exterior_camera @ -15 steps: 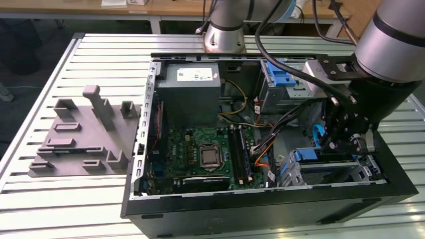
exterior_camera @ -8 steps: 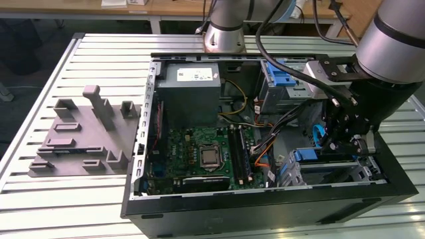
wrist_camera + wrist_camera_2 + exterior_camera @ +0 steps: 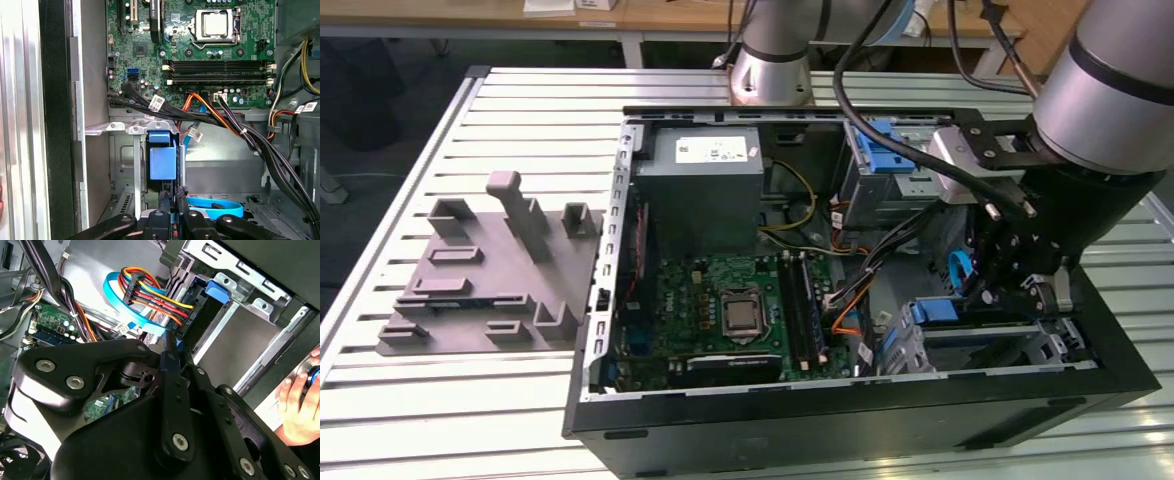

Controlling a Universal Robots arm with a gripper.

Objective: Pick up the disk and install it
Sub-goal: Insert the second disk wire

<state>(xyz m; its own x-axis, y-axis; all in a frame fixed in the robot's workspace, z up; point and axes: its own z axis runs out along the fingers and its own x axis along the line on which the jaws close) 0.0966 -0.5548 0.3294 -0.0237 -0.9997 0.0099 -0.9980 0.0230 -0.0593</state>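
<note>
Gripper (image 3: 175, 196) closure is nearly complete. The two black fingers (image 3: 166, 200) stand almost together, and only a thin sliver of blue shows between them. They are at the near end of the disk (image 3: 162, 160). In the first wrist view the disk is seen edge-on as a smooth blue plastic block with a narrow bright metal strip along one side, standing in the grey sheet-metal drive cage (image 3: 127, 165) directly beyond the fingertips.

In the exterior view the gripper (image 3: 994, 300) hangs inside the open black computer case (image 3: 854, 420), at about 4 o'clock from the motherboard (image 3: 720, 310). The disk's blue end (image 3: 937, 310) sits just beside it, towards 9 o'clock, in the cage at the case's corner.

In the second wrist view the matte black linkage bars, studded with silver screws, converge at the gripper (image 3: 171, 347), close to a bundle of red, yellow and orange wires (image 3: 150, 290) and a flat pale-blue ribbon cable (image 3: 117, 295). A person's hand (image 3: 300, 410) rests outside the case wall.

The boxy grey power supply (image 3: 707, 180) lies at 12 o'clock from the green motherboard. A grey moulded fixture (image 3: 494, 270) sits at 9 o'clock on the ribbed metal table (image 3: 400, 420).
</note>
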